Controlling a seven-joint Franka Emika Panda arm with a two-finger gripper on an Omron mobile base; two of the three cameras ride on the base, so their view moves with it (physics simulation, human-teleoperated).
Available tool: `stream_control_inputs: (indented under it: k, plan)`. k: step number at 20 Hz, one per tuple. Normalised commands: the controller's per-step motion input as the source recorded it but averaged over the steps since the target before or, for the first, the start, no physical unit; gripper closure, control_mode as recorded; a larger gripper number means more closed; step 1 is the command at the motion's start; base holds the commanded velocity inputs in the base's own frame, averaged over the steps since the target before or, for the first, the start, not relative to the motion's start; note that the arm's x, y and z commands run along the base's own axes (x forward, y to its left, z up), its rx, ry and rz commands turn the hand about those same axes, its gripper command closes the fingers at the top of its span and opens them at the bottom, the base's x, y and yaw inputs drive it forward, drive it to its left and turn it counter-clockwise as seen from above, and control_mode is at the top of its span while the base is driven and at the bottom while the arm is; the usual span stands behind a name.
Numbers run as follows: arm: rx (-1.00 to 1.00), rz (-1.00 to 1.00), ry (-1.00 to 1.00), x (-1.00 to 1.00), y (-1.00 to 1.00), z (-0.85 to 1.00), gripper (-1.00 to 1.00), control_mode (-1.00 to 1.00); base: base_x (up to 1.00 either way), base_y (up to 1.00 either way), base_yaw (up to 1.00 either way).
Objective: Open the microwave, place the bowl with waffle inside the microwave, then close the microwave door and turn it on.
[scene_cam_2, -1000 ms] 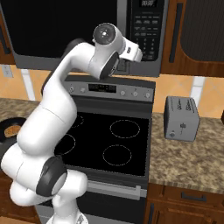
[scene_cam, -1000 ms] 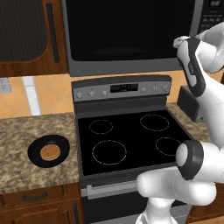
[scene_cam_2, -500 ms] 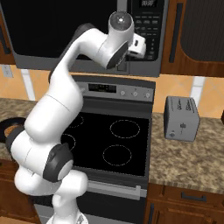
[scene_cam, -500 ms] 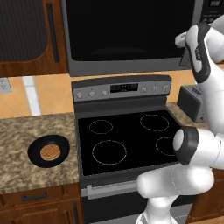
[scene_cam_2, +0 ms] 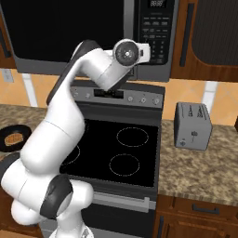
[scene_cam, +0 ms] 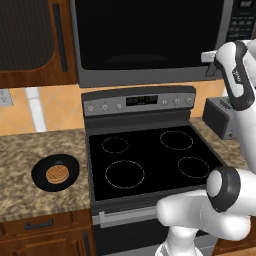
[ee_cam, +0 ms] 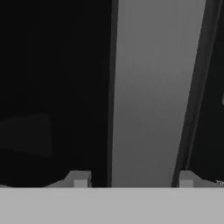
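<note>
None of the steps were done: microwave door (scene_cam: 145,37) shut, bowl (scene_cam: 55,172) on the counter (scene_cam: 30,150), my gripper (ee_cam: 133,179) straddling the handle (ee_cam: 153,96), jaws apart, not clamped.

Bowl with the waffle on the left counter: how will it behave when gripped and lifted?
The bowl looks rigid and shallow, so it probably lifts without flexing, though a rim pinch may tilt it. The waffle lies loose inside and could slide if tipped. Its glossy black finish suggests a slippery grip.

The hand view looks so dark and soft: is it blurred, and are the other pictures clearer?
Hand view: dim and soft, a grey upright band on the microwave door between the two fingertips. Left base view: sharp, evenly lit, waffle grid readable. Right base view: crisp, toaster softly shaded.
</note>
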Motion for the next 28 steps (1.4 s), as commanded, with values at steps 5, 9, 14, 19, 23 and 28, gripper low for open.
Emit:
stream_control_inputs:
  k: [5, 9, 14, 19, 23, 28]
  plan:
    - [-0.11, 0.0, -0.29, 0.69, 0.81, -0.73, 1.0, -1.0, 0.0, 0.0, 0.0]
    - [0.0, 0.06, 0.23, 0.14, 0.96, 0.18, 1.0, -1.0, 0.0, 0.0, 0.0]
    - [-0.08, 0.41, 0.64, -0.27, 1.0, 0.75, 1.0, -1.0, 0.0, 0.0, 0.0]
    - [-0.09, 0.66, 0.62, -0.13, 0.73, 0.82, 1.0, -1.0, 0.0, 0.0, 0.0]
    - [-0.07, 0.72, 0.49, -0.19, 0.51, 0.88, 1.0, -1.0, 0.0, 0.0, 0.0]
    - [-0.1, 0.69, 0.5, -0.24, 0.54, 1.0, 1.0, -1.0, 0.0, 0.0, 0.0]
